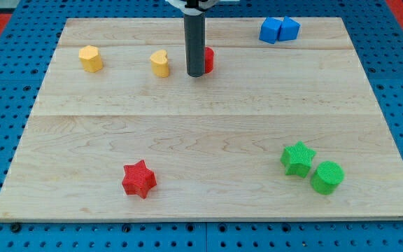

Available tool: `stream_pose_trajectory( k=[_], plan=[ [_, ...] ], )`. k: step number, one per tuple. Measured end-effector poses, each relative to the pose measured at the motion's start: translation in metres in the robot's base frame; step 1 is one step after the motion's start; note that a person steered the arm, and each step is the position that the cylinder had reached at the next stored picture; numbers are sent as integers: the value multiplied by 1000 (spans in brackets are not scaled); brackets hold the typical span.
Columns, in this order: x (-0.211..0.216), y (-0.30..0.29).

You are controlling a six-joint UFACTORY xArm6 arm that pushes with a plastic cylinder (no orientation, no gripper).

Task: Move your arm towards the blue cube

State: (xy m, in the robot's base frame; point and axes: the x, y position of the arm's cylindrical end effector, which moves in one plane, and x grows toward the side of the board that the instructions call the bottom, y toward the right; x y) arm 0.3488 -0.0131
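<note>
Two blue blocks stand touching at the view's top right: a blue cube (290,28) on the left and a second blue block (271,31) on its right. My rod comes down from the top centre and my tip (196,73) rests on the board well to the left of the blue blocks. The tip is just in front of a red block (208,59) that it partly hides, and just right of a yellow heart-like block (160,63).
A yellow block (90,58) sits at the top left. A red star (139,179) lies at the bottom left. A green star (298,158) and a green cylinder (327,177) sit together at the bottom right. The wooden board (208,140) lies on a blue pegboard.
</note>
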Motion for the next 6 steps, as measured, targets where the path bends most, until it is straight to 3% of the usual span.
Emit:
stream_pose_trajectory(
  k=[2, 3, 4, 5, 6],
  plan=[
    [205, 27],
    [149, 57],
    [47, 108],
    [-54, 122],
    [-129, 96]
  ],
)
